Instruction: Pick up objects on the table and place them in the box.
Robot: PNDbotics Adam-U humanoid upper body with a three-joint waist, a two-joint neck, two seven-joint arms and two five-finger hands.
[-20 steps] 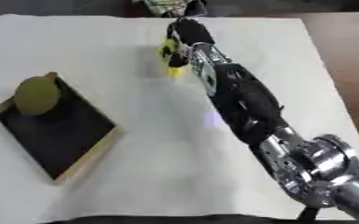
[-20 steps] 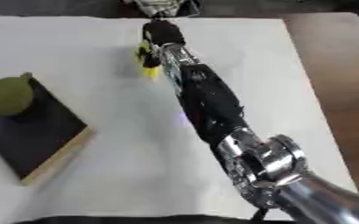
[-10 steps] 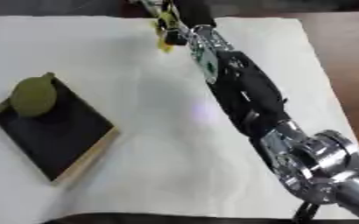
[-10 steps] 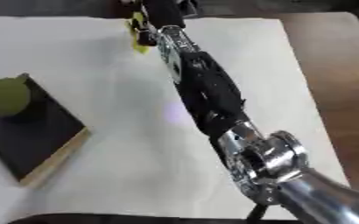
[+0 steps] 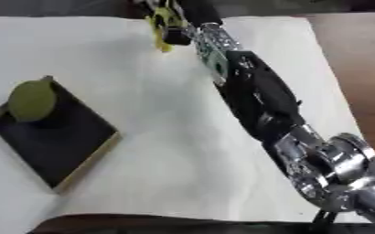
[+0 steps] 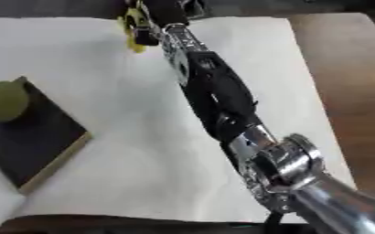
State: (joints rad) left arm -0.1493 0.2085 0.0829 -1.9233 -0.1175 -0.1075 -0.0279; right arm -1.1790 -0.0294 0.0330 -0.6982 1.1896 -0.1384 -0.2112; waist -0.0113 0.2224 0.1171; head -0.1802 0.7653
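Note:
My right arm stretches from the lower right to the far edge of the white cloth. There my right hand has its dark fingers curled round a small yellow object, which shows at the hand's left side. Part of the object is hidden by the fingers. At the left lies a flat black box with a tan rim. A round olive-green object sits in its far corner. My left hand shows in no view.
A white cloth covers the table. Bare brown tabletop runs along the right side. Dark things that I cannot make out stand beyond the cloth's far edge.
My right hand with the yellow object has moved from the cloth's far middle up to the far edge of the picture. The box and green object have stayed put.

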